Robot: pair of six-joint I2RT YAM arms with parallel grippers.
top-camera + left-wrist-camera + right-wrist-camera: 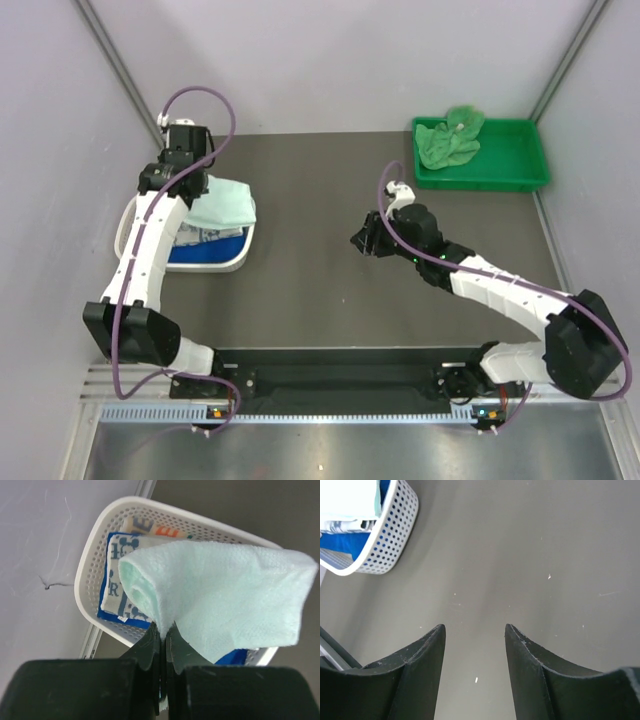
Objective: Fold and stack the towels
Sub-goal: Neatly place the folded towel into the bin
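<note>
dark tabletop [320, 290]; left gripper [162, 630] pinches the mint towel [225, 595] above the basket [89, 570], right gripper [475, 635] spread apart

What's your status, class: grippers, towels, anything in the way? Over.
Left gripper shut on mint towel over white basket. Right gripper open, empty. Green towel in tray. Nothing blocking.

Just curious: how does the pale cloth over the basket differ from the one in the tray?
The mint towel is pale, the green towel bright. The mint towel hangs in the left gripper over the basket; the green towel lies crumpled in the tray. Both are soft cloths.
</note>
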